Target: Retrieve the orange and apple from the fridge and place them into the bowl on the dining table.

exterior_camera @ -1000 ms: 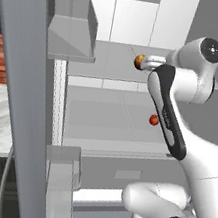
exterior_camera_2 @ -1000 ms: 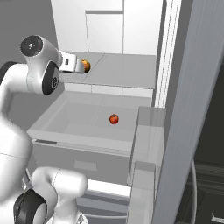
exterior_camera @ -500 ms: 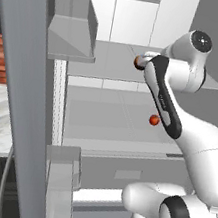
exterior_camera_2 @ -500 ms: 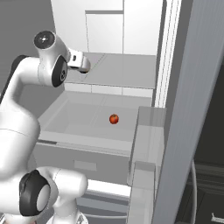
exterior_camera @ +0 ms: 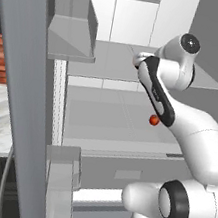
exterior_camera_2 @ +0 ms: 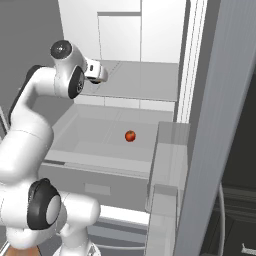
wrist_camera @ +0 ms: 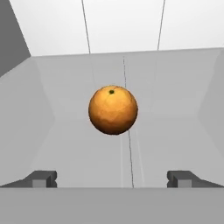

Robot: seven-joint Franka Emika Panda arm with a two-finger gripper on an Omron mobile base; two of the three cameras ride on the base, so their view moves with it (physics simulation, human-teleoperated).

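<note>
The gripper (wrist_camera: 112, 179) stands spread wide and holds nothing, its two dark fingertips (wrist_camera: 40, 178) well apart at the bottom of the hand view, and the orange (wrist_camera: 113, 110) sits ahead of them on a grey shelf of the fridge (exterior_camera: 118, 67), centred between the tips and not touching either. One shelf lower, the apple (exterior_camera_2: 130, 136) rests alone on the grey floor of that compartment, just beside the arm's dark forearm in the left base view.

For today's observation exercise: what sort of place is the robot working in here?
Probably a kitchen, at an open fridge: white inside with grey shelves, an orange before the open tool, an apple lower down.
</note>
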